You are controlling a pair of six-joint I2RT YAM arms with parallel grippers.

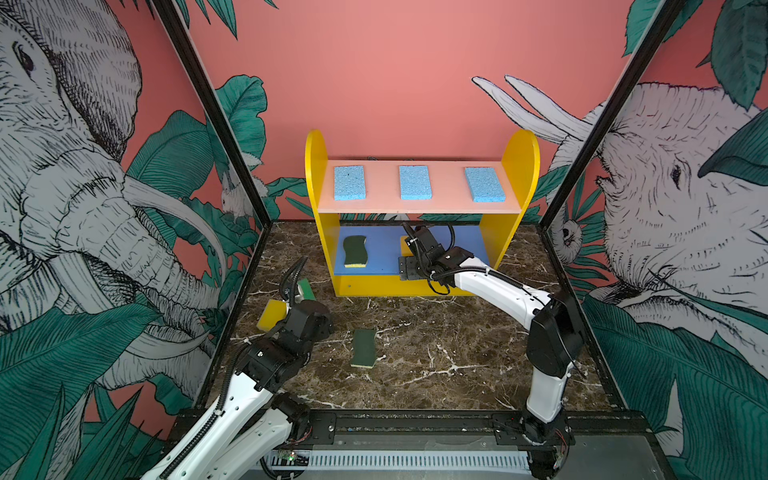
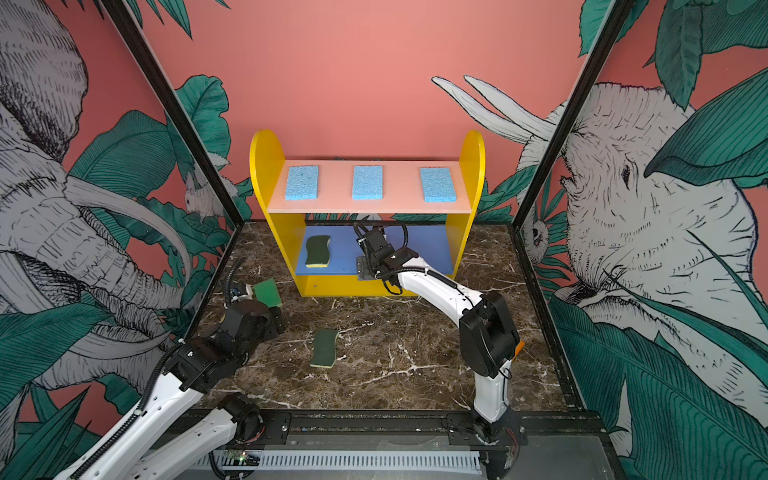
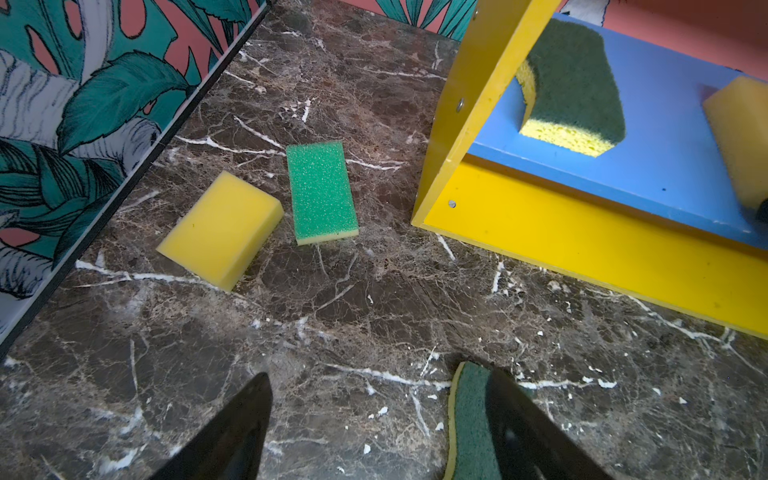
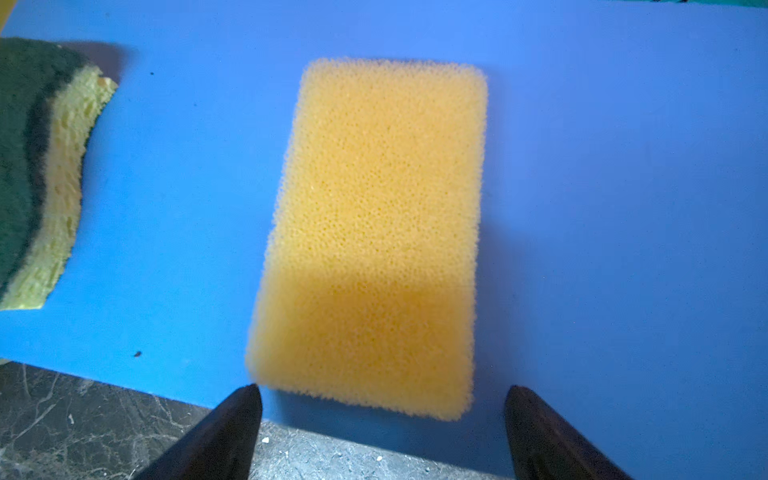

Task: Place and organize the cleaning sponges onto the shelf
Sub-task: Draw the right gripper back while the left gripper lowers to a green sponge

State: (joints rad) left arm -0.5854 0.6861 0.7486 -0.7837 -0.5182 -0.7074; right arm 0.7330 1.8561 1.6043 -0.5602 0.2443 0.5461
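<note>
**As the right arm (image 1: pixel 498 286) reaches into the shelf (image 1: pixel 374 286), the left arm (image 1: pixel 232 407) crouches over the marble table (image 1: pixel 436 353)**

Where the shelf stands at the back of the table, the right arm rises from its base, elbow high, and its forearm slopes forward and down to the blue middle board (image 4: pixel 623 208). The right claw (image 4: pixel 383 388) is released, its fingers spread wide at the board's front edge. Just ahead of its tips, apart from both, the orange sponge (image 4: pixel 370 232) lies flat on the board. To that claw's left on the same board lies a wavy dark-green sponge (image 4: pixel 25 166).

The left arm is folded low, its wrist tipped down toward the table. The left claw (image 3: pixel 380 374) is likewise released and grasps nothing. A second wavy sponge (image 3: pixel 471 415) lies on the table by one finger, which crosses it in the wrist view; whether they touch is unclear. Well ahead of this claw's tips, a yellow sponge (image 3: pixel 220 228) and a bright green sponge (image 3: pixel 322 193) lie near each other on the table.

Above the right claw, three light-blue sponges (image 1: pixel 414 182) sit spaced along the pink top board (image 1: pixel 382 199).
</note>
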